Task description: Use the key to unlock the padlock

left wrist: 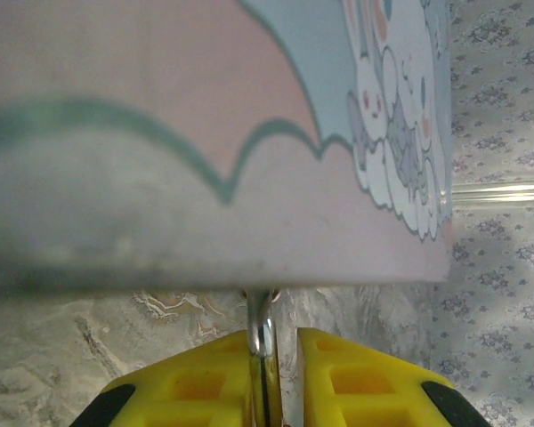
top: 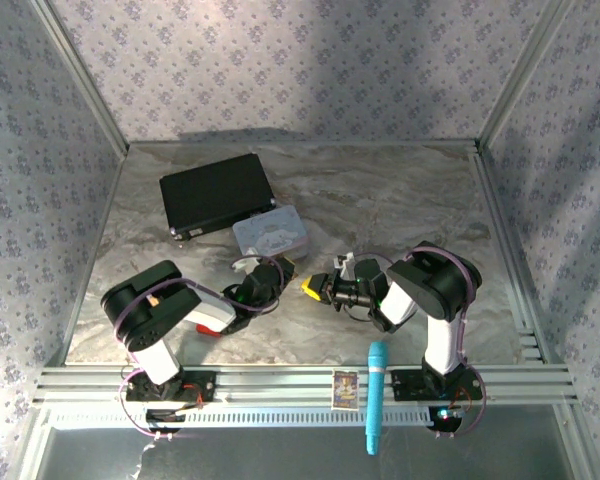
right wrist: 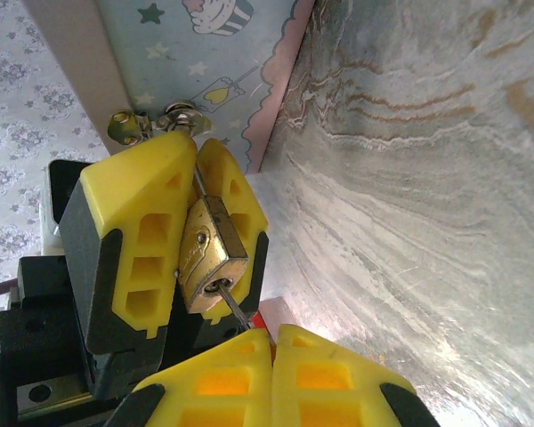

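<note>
Brass padlock [right wrist: 209, 256] sat just beside the pastel tin [right wrist: 222, 62], its shackle [left wrist: 262, 331] loosely between my slightly open left jaws; my right jaws pinched the key [right wrist: 235, 308], tip inside the padlock.

You have a brass-yellow padlock [right wrist: 209, 258] and silvery key [right wrist: 234, 307]. The left gripper [right wrist: 194, 147] and right gripper [right wrist: 271, 336] are bright yellow on black. The tin [top: 270, 235] is pastel pink and blue with cartoon prints; the bench [top: 400, 190] grey-beige marble-veined; the walls [top: 280, 60] lilac floral; the case [top: 215, 193] black.
</note>
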`<action>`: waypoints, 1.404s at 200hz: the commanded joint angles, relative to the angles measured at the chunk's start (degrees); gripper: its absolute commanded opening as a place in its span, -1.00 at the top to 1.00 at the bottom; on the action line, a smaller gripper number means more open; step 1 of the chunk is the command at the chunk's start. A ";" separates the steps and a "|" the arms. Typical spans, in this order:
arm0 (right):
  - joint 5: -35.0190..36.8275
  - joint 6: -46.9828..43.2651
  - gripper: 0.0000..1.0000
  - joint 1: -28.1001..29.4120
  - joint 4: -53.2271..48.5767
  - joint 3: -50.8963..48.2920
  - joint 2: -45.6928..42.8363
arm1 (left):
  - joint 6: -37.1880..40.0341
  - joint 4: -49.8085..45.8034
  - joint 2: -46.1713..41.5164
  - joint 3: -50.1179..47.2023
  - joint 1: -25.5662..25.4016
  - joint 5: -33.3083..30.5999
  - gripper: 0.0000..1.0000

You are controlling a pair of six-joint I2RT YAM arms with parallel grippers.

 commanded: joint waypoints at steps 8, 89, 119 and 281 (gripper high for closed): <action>0.61 0.60 1.00 -0.60 2.57 1.95 0.78 | -3.31 -4.75 -0.14 0.33 -1.21 8.43 0.59; 0.26 0.73 1.00 -1.08 2.56 1.94 1.20 | -2.83 -6.33 -0.22 1.03 -1.30 8.89 0.73; -0.45 2.35 1.00 -1.24 2.36 2.17 0.61 | -1.70 -8.24 -1.04 1.28 -1.31 8.39 0.84; -4.06 5.87 1.00 -2.84 1.61 4.24 2.22 | -1.08 -0.51 2.09 0.48 -2.11 8.74 1.00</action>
